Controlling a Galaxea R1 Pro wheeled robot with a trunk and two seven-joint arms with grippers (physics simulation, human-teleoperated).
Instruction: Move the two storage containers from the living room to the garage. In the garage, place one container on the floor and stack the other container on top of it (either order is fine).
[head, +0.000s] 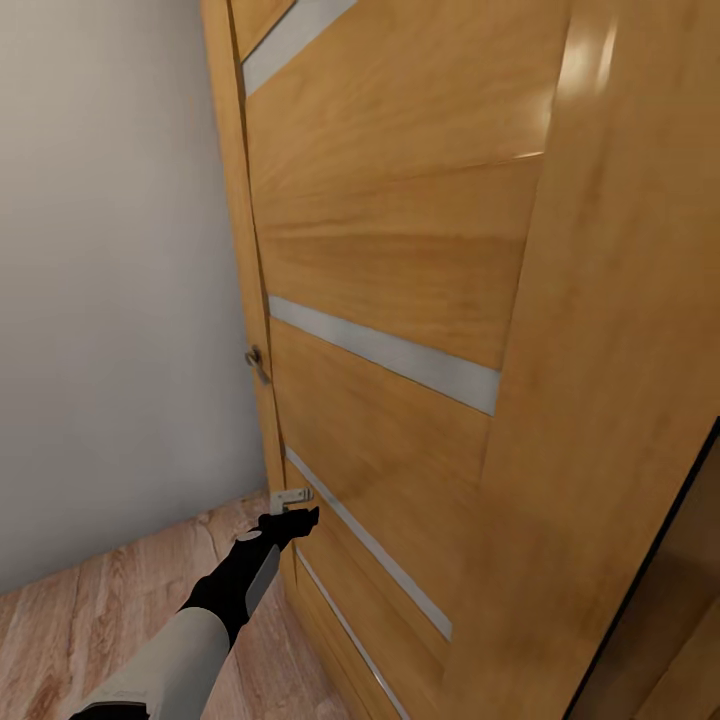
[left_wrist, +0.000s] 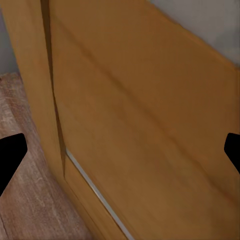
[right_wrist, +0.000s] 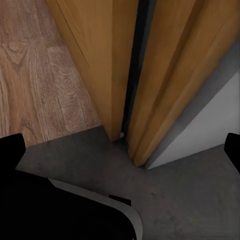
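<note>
I judged this the transit step: neither container was in sight. My left gripper, low centre of the head view, reached empty and wide open toward the wooden door; next I needed it swung wider.

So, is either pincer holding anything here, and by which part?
Nothing is held. The left pincer reaches toward the wooden door, fingers spread and empty. The right pincer is also open and empty.

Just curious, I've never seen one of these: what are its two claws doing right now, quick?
Left gripper: open, holding nothing, near the wooden door.
Right gripper: open, empty, fingertips wide apart.
</note>
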